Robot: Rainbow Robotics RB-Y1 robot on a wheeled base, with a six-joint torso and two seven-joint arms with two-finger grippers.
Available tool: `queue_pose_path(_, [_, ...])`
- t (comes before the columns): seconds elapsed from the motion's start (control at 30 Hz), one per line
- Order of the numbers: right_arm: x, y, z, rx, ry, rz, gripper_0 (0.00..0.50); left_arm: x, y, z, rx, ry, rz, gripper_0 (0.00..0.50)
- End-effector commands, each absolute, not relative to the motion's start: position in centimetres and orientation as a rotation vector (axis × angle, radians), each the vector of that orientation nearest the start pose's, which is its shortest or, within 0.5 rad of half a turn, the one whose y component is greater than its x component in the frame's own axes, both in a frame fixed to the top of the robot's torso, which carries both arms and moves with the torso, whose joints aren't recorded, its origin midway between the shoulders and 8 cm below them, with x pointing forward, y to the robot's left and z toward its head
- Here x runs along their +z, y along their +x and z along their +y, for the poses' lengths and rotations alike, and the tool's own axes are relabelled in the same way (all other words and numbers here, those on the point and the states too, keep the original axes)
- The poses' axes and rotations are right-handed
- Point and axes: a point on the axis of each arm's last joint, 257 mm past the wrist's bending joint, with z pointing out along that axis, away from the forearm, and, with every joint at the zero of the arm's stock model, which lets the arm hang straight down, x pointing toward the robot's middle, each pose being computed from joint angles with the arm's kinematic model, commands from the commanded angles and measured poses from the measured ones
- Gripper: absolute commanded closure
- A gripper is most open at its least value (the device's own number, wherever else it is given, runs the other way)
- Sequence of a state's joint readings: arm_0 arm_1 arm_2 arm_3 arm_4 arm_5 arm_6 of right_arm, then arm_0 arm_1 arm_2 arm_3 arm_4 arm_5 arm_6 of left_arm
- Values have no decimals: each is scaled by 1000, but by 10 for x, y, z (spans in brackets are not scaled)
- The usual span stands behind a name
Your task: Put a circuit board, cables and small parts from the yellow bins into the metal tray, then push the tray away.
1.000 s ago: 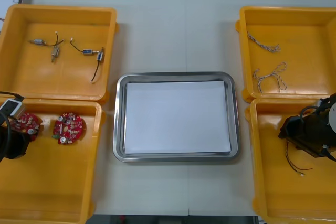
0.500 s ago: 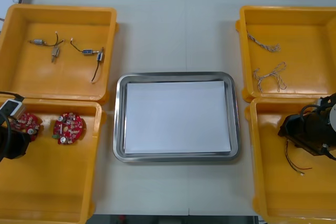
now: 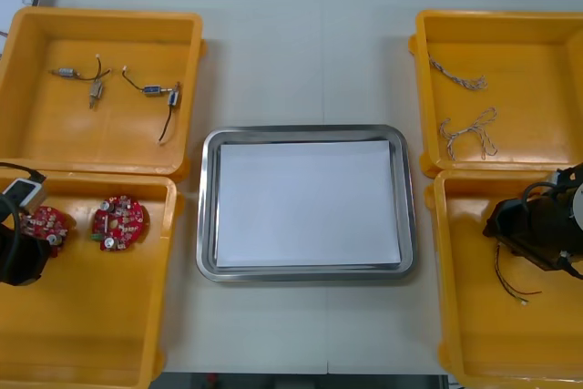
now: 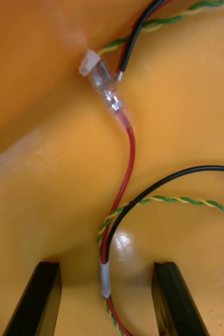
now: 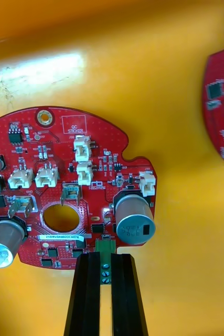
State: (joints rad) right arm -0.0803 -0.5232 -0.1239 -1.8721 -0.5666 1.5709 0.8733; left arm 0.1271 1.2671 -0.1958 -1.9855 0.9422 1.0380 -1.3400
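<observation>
Two grippers occupy the near yellow bins (image 3: 91, 316). At 8 o'clock of the metal tray (image 3: 208, 207), the left gripper (image 5: 102, 258) pinches the flat circuit board (image 5: 64, 157) by its raised green edge terminal. At 4 o'clock, the right gripper (image 4: 106, 270) gapes astride the red and yellow cable (image 4: 129, 157), running lengthwise between its jaws, so closing should trap it.

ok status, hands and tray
Left hand shut on circuit board, near-left bin. Right hand open over red cable, near-right bin, black cable crossing it. Metal tray not yet loaded.
</observation>
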Motion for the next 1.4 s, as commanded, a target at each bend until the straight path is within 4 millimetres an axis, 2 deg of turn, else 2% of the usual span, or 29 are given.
queue_pose_path(0.03, [-323,385,-357,196,832,2652,500,-256,366,408,163,484,2647,500])
queue_pose_path(0.23, [-322,383,-358,199,834,2648,500,-232,361,396,121,471,2666,500])
queue_pose_path(0.4, [-313,383,-361,198,828,2639,500,-211,356,384,116,481,2673,500])
queue_pose_path(0.53, [-298,383,-363,201,823,2622,500,-200,353,368,90,479,2692,500])
queue_pose_path(0.87, [-244,373,-379,161,783,2590,500,-167,348,322,56,374,2729,500])
queue_pose_path(1.07, [-221,368,-388,114,734,2584,500,-156,348,296,44,336,2741,500])
queue_pose_path(1.17, [-205,364,-392,80,686,2578,500,-151,349,276,24,309,2744,500])
queue_pose_path(1.4, [-190,358,-395,47,630,2587,500,-145,356,239,-13,245,2737,500])
